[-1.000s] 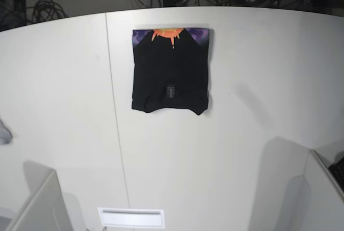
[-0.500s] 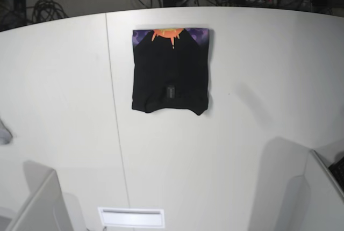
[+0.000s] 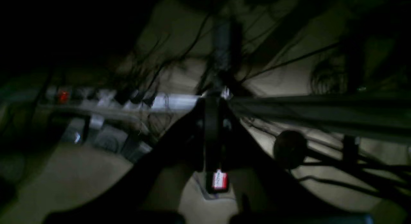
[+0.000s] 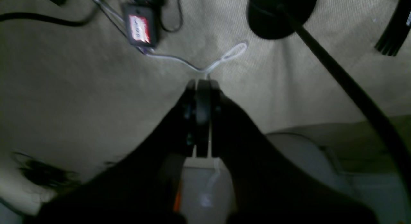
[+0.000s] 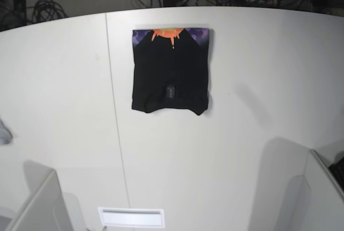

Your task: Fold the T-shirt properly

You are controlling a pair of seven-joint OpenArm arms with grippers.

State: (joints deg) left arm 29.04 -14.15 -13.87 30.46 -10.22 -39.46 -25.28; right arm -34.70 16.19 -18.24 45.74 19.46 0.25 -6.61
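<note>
Jaws closed, T-shirt (image 5: 170, 70) folded on white table (image 5: 258, 80).

A lab: white table (image 5: 258, 53), power strip (image 3: 128, 102), cables (image 5: 45, 8) on carpet.

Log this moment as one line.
T-shirt: folded, flat on table | left gripper: shut, empty | right gripper: shut, empty

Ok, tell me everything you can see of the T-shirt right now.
The T-shirt is black cloth, folded into a compact, roughly square packet lying flat on the white table. A strip of orange and purple print shows along its far edge, and a small dark tag sits near its near edge. Its near hem bulges slightly. Neither gripper touches it.
</note>
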